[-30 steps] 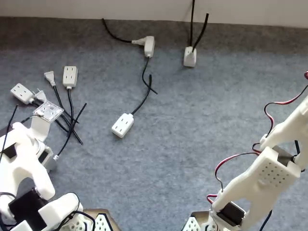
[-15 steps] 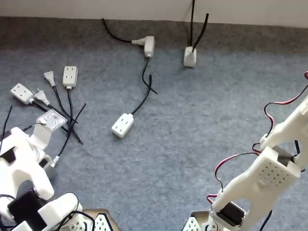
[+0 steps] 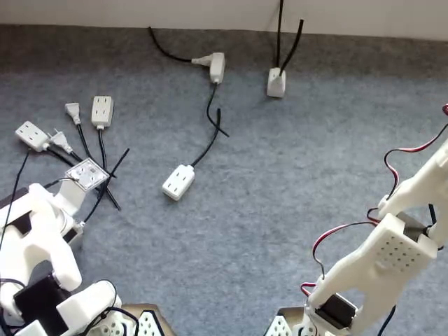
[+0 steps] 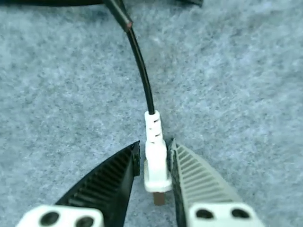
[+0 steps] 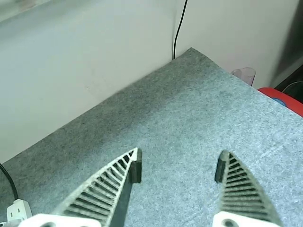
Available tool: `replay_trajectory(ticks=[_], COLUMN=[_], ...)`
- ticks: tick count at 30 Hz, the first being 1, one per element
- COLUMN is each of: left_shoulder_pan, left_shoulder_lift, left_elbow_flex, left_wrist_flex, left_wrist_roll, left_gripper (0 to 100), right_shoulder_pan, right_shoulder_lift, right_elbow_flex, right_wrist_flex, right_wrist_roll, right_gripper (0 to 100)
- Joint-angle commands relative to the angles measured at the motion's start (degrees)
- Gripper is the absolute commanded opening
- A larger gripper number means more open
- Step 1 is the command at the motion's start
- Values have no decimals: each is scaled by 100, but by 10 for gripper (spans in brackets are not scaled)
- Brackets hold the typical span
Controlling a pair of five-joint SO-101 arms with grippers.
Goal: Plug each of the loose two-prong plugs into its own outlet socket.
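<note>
Grey felt tabletop (image 3: 280, 175): my left gripper (image 4: 154, 143) is closing its jaws around a white plug (image 4: 156, 165), prong bare, not yet seated. An open outlet socket (image 3: 178, 182) lies well beyond it. My right gripper (image 5: 180, 156) hangs wide, empty. Most plugging looks still ahead.

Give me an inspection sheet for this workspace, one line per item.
Surface: grey felt mat, lying flat.
Job's things: white two-prong plug on a black cord, not yet gripped; loose white plug; white plastic outlet socket mid-mat; second socket; third socket.
Clutter: nothing seen.
End effectors: left end effector part open, closing around the corded plug; right end effector open, holding nothing, above bare mat.
Cables: black cords cross beside the left arm.
Surroundings: pale wall behind the mat; red object past its edge.
</note>
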Motion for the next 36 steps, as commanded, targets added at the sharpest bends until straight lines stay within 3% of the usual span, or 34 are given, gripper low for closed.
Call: replay_trajectory(ticks=[1,7,13,24,27,32,36], left_shoulder_pan=[127,127,171,497,901,1842,2897], left_shoulder_lift=[-101,-92,-92,-259,-778,-2695,-4725], left_elbow_flex=[-13,-13,-13,-207,-576,-1648,-2264], left_wrist_flex=[-149,-149,-149,-114,457,2541,3165], left_wrist_roll=[-35,-35,-70,-35,-26,18,853], left_gripper=[194,190,61,52,52,52,52], right_shoulder_pan=[66,66,66,40,4,-356,-646], right_shoulder_lift=[-330,-330,-330,-330,-330,-321,-321], right_elbow_flex=[-620,-620,-611,-611,-611,-585,-585], right_wrist_flex=[242,242,242,242,242,242,242], right_wrist_roll=[-44,-44,-44,-53,-62,-62,-62], right_gripper=[253,253,253,253,253,253,253])
